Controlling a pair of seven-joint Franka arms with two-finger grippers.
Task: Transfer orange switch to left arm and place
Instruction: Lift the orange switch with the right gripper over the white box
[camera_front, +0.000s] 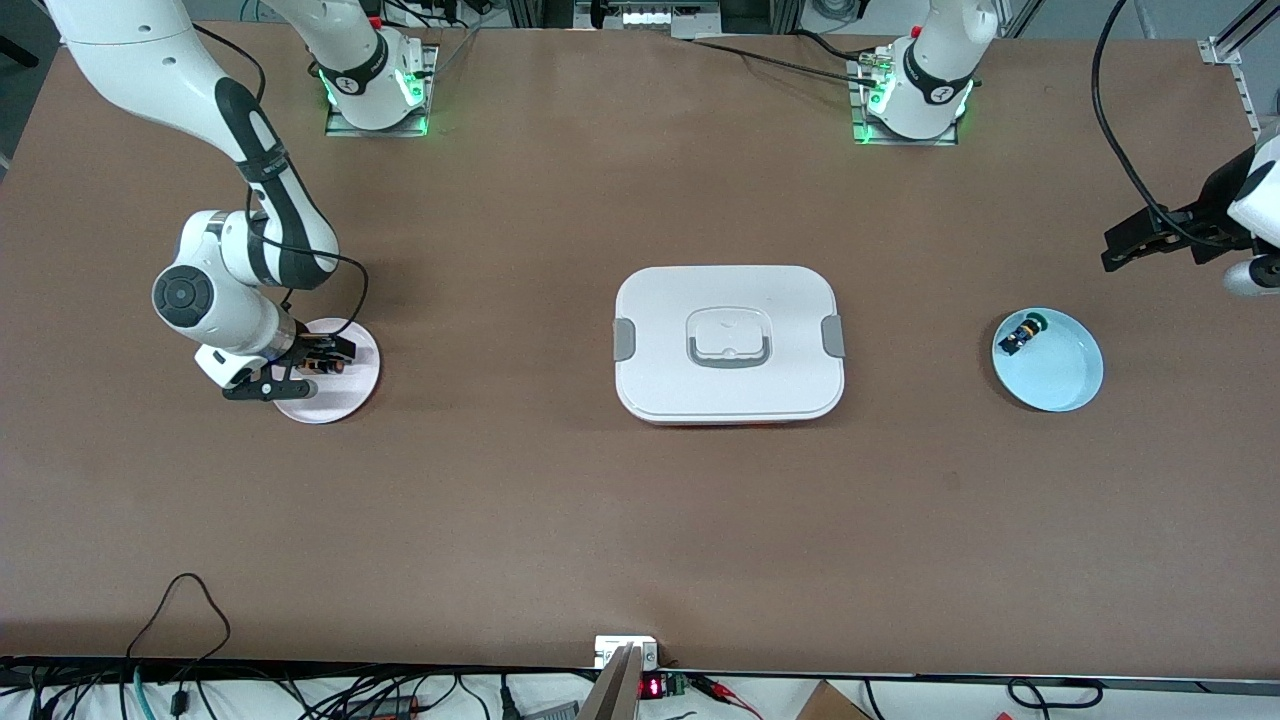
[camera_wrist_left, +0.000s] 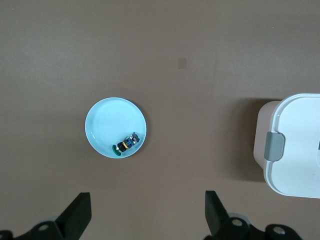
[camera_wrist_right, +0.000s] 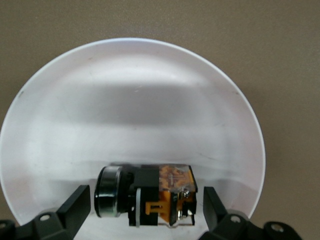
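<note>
a: on the pink plate (camera_front: 345, 400), at the right arm's end of the tabletop (camera_front: 640, 520), the orange switch (camera_wrist_right: 147, 195) lies on its side. the right tool (camera_front: 318, 365) is low over it, with one finger on each side of the switch. the fingers are apart and i see no grip yet.

b: and the left tool (camera_front: 1125, 245)?

a: it waits high at the left arm's end of the tabletop, fingers apart, holding nothing. under it is a blue plate (camera_front: 1060, 375) with another switch (camera_front: 1022, 333), the one with the green cap.

b: where is the box (camera_front: 728, 343)?

a: it stands in the middle of the tabletop, between the two plates, lid on.

b: so how far is the task?

a: i think only at the start. the switch is not lifted. what is left: to close on it, carry it past the box without touching, give it to the left arm, and put it down.
</note>
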